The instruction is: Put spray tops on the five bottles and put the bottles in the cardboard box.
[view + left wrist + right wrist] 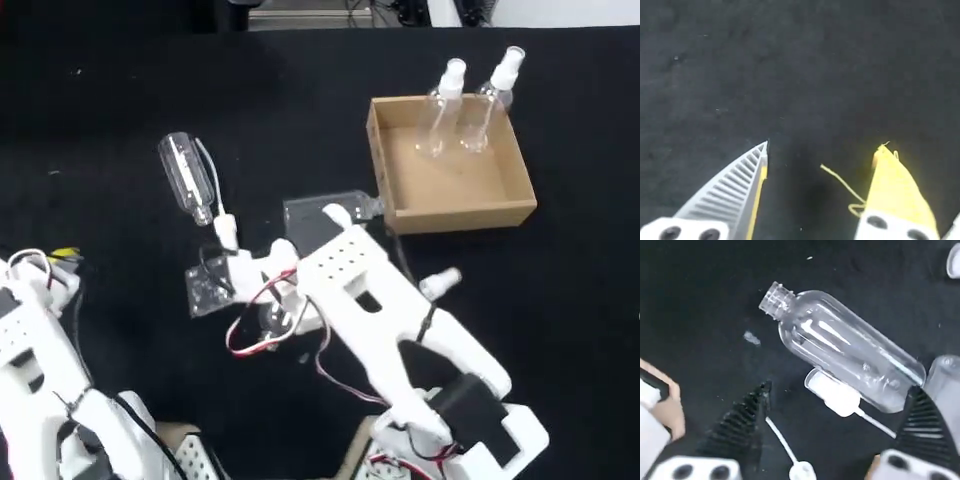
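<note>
The right pincer [840, 387] gapes wide; just past its tips a capless bottle [850, 357] lies on the desk [700, 300], a spray top [832, 396] seemingly touching it. The cardboard box [460, 215], two o'clock from it, holds two topped bottles [440, 115]. The left pincer [822, 146] is part open.

The high camera is looking steeply down at the worktop [100, 100] from six o'clock. Both wrist cameras are facing down, close above it.

Two topped bottles [443, 118] upright in cardboard box [460, 212]; open bottle [845, 355] flat outside.
</note>
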You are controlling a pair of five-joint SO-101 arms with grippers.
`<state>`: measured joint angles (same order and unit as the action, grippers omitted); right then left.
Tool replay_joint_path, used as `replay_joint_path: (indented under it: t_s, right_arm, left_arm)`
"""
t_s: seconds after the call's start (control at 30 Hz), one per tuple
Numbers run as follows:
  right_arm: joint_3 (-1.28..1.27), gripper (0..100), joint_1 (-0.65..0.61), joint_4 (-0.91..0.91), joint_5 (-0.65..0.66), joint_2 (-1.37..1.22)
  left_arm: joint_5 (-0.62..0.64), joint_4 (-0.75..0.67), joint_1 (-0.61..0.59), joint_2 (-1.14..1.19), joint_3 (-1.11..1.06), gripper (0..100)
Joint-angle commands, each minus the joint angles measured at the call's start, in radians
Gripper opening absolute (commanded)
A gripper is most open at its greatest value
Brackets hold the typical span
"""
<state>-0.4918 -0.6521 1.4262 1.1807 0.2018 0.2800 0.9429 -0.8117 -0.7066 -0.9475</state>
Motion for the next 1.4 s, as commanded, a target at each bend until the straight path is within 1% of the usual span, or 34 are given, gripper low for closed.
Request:
replay_joint_path:
  t_s: [0.0,0.13,0.27,0.37,0.57,0.73,0.87,0.97,1.07,1.13,1.17,1.2,1.3,1.37]
  right_arm:
    - [0.036,36.0,-0.011,-0.044,0.064,-0.012]
    - [-0.018,36.0,-0.012,-0.129,0.106,-0.012]
    - [-0.09,36.0,-0.012,-0.258,0.109,-0.012]
    - [-0.139,36.0,-0.012,-0.311,0.109,-0.012]
    - [-0.162,36.0,-0.006,-0.333,0.109,-0.027]
    - [-0.133,35.9,-0.009,-0.344,0.11,-0.147]
    - [-0.05,35.1,-0.006,-0.334,0.104,-0.217]
    - [-0.018,27.7,-0.006,-0.342,0.104,-0.262]
    - [0.019,12.9,-0.006,-0.342,0.097,-0.303]
    - [0.059,1.1,-0.008,-0.342,0.025,-0.323]
    - [0.087,1.0,-0.009,-0.342,-0.029,-0.328]
    - [0.117,3.3,-0.008,-0.339,-0.095,-0.329]
    - [0.232,0.9,-0.008,-0.322,-0.288,-0.306]
    - [0.312,1.1,-0.006,-0.273,-0.402,-0.265]
  left_arm:
    - [0.037,-0.015,-0.05,0.017,0.077,31]
    - [0.052,-0.017,-0.07,0.017,0.077,31]
    - [0.052,-0.017,-0.071,0.017,0.079,31]
    - [0.052,-0.02,-0.073,0.017,0.079,31]
    - [0.054,-0.021,-0.073,0.017,0.079,31]
    - [0.054,-0.014,-0.073,0.02,0.088,31]
    - [0.054,-0.014,-0.071,0.02,0.085,31]
    - [0.054,-0.014,-0.071,0.02,0.085,31]
    - [0.054,-0.014,-0.071,0.02,0.085,31]
    - [0.054,-0.014,-0.071,0.02,0.085,31]
    - [0.054,-0.014,-0.071,0.02,0.085,31]
    - [0.054,-0.014,-0.071,0.02,0.085,31]
    - [0.054,-0.014,-0.067,0.02,0.085,31]
    - [0.054,-0.014,-0.067,0.02,0.085,31]
